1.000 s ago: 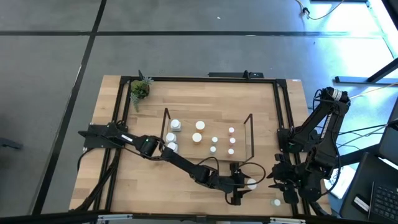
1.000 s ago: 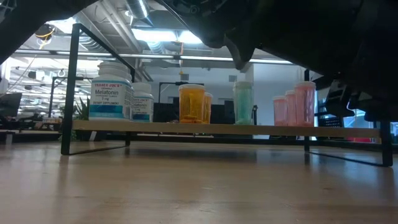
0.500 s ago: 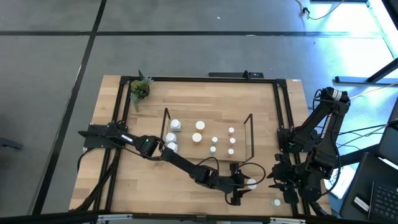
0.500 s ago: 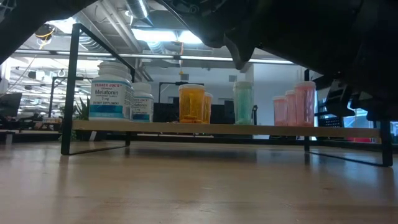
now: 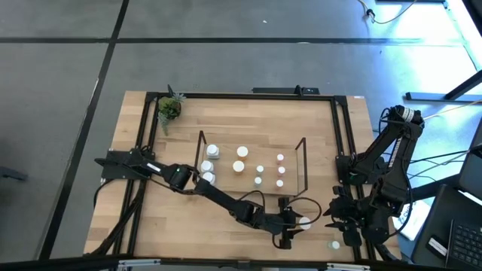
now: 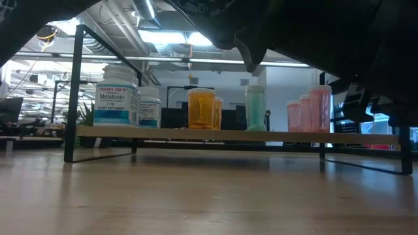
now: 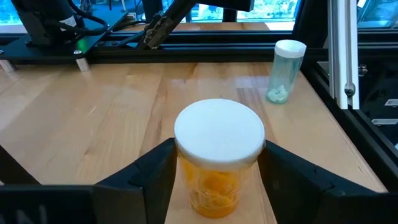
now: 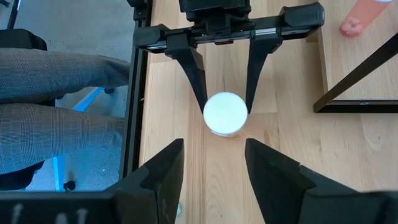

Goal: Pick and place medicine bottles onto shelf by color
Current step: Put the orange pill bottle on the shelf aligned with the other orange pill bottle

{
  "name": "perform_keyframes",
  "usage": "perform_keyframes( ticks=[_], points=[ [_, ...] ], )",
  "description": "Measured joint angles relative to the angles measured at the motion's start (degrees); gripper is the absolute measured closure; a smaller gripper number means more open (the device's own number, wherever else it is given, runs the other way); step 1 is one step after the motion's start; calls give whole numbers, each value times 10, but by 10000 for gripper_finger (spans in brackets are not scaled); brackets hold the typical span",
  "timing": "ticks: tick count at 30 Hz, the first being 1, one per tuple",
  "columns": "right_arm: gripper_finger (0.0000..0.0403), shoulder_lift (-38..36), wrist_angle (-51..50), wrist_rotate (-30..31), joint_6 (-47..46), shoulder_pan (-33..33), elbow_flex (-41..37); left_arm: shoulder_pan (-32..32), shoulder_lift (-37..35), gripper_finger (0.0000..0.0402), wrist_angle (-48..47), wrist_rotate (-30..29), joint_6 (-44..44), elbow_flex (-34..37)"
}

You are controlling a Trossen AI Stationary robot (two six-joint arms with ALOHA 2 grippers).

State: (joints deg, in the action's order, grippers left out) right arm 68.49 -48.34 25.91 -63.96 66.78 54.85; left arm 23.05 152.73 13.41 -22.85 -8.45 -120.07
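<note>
While bottles stand sorted on the shelf (image 5: 252,164):
Desk (image 5: 226,120): light wood, grey floor around.
Left claw (image 7: 214,177): fingers touching the orange bottle (image 7: 217,155), near edge.
Right claw (image 8: 211,171): open, waiting beside.

The table (image 5: 241,150) is viewed from overhead; the shelf (image 6: 235,136) level and close; the orange bottle (image 7: 219,158) is shared by both wrist views
</note>
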Motion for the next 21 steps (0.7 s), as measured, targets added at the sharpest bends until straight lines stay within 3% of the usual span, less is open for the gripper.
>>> perform_keyframes(
  ticks=[21],
  points=[
    [231,0,0,0,0,0,0,9,0,193,0,-1,0,0]
  ],
)
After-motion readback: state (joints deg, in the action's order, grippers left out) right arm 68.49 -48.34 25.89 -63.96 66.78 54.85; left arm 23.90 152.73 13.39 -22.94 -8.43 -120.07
